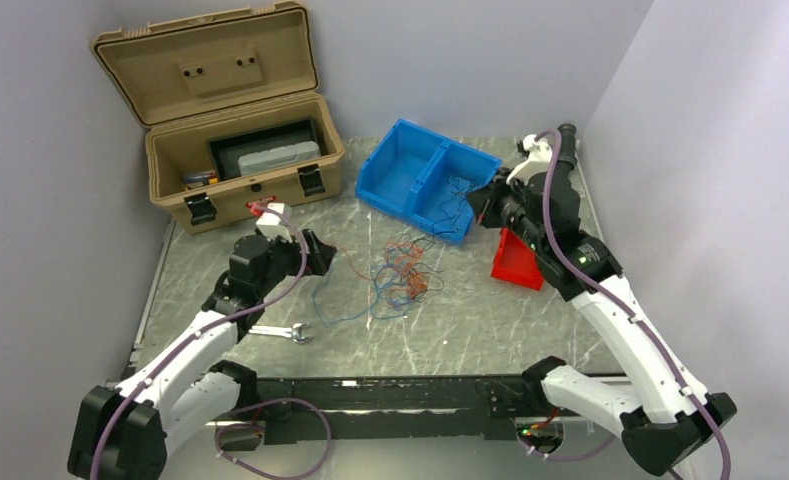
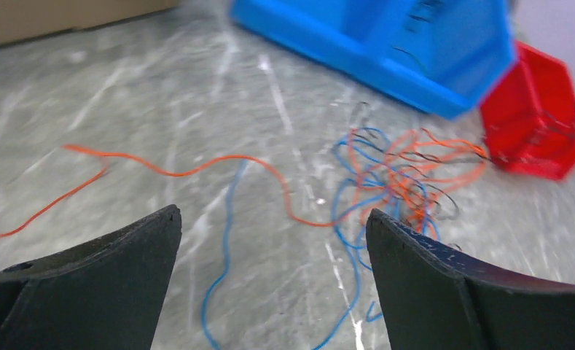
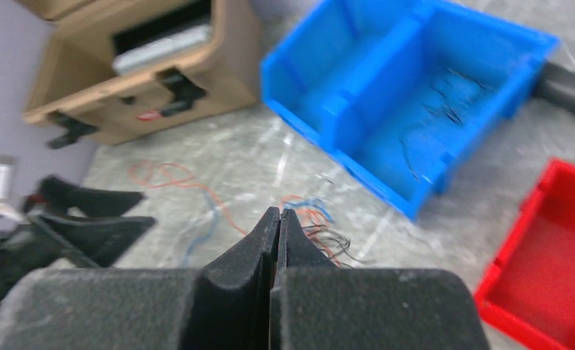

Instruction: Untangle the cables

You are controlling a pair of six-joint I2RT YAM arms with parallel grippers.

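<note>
overhead view looking down, wrist views low, sharing blue bin [image 1: 402, 170]

1. The cables [image 1: 402, 278] were a messy mix of orange, blue, red and black, mid-table.
2. The table [image 1: 490, 320] was grey marble-look with whitish streaks.
3. The divided bin [image 1: 398, 165] toward the far edge was bright blue, and the smaller bin [image 1: 515, 265] by the right edge was plain red.
4. The case [image 1: 210, 75] in the far left corner was tan with black latches.

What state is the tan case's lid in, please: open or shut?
Open. The lid of the tan case stands raised behind the box, and its grey contents show from above.
</note>
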